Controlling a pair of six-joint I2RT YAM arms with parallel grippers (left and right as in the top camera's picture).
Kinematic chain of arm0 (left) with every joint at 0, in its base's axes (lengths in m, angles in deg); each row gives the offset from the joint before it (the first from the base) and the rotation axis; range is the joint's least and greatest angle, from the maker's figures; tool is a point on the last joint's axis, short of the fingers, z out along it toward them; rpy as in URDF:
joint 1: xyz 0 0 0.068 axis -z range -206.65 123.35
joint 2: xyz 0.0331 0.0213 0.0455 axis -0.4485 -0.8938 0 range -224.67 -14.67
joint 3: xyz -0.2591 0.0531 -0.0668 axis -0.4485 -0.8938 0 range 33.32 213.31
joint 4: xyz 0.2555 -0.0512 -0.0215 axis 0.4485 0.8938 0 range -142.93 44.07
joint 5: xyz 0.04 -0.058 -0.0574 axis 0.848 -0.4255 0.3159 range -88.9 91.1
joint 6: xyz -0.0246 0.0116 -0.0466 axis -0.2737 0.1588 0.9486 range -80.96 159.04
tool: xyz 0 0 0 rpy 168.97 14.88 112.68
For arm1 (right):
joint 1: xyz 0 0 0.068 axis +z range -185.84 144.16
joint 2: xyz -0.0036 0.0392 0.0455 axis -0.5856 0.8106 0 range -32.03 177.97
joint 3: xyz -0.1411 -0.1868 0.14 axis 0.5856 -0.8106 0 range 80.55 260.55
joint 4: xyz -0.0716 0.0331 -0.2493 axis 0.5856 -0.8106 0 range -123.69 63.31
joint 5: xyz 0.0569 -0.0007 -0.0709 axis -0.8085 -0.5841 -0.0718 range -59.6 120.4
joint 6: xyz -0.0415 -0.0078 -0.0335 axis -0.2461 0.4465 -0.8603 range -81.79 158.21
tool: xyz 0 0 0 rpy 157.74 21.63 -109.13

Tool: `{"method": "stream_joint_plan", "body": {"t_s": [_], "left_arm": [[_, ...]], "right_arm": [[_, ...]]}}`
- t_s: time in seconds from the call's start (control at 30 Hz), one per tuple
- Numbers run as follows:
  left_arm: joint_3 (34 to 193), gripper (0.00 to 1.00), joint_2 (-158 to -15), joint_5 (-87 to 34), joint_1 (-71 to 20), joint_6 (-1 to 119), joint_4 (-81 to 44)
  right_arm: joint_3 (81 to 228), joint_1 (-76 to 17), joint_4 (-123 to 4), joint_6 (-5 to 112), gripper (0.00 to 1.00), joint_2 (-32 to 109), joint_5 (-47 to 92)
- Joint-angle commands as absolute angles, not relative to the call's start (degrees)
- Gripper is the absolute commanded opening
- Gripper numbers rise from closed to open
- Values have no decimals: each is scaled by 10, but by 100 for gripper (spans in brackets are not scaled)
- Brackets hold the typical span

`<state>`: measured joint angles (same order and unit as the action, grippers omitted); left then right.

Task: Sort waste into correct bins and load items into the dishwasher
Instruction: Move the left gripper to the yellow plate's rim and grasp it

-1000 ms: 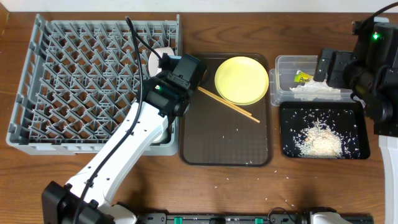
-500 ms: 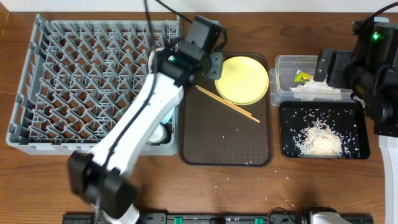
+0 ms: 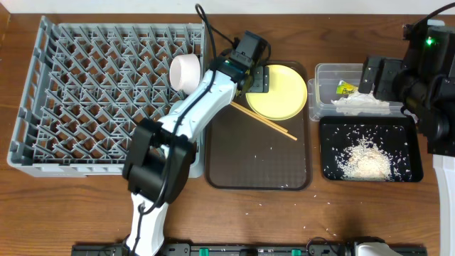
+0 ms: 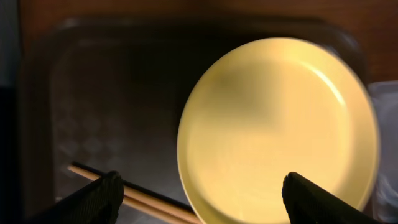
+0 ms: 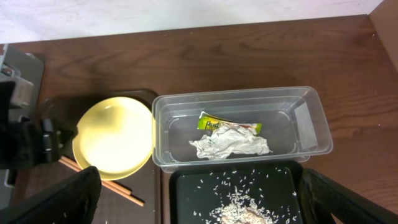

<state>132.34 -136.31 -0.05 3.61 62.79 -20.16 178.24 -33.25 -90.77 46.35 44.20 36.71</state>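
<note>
Left arm has swung off the rack (image 3: 85, 92) in the last second. It was over the rack's right edge by the cup (image 3: 186, 71); now the left gripper (image 4: 202, 193) hangs above the left part of the plate (image 3: 281, 91). The cup sits at the rack's far right edge with the arm clear of it, so I read that as loaded. Jaws widened on the way over. The wrist view shows both fingers (image 4: 93, 199) well apart with the plate below and between them, nothing held. They don't touch it yet. Plate hasn't moved: far right corner of the brown tray (image 3: 234, 167). Chopsticks (image 3: 263, 119) lie slantwise just near of it, also where they were. Right gripper (image 5: 199, 199) unchanged: spread, empty, parked above the tub (image 3: 327, 71) and the black tray (image 3: 328, 149). Tub holds the wrapper (image 5: 229, 122) and paper (image 5: 230, 144); black tray holds the rice (image 3: 368, 158). A few stray grains remain on the brown tray and on the table (image 3: 284, 213) near it. My read: plate is the next pick. It lies flat on a flat tray, so the grab has to be at the rim. Risk is it sliding away or knocking the chopsticks. Still to do: plate, chopsticks, stray grains.
</note>
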Motion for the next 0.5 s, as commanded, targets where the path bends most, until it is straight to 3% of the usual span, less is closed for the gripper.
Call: {"method": "stream_joint_plan", "body": {"t_s": [0.0, 0.47], "left_arm": [[1325, 82, -1408, 0, 35, 709, -203], [1314, 66, -1439, 0, 38, 737, -239]], "right_arm": [[1781, -335, -908, 469, 99, 440, 374], [1781, -335, -908, 469, 99, 440, 374]]}}
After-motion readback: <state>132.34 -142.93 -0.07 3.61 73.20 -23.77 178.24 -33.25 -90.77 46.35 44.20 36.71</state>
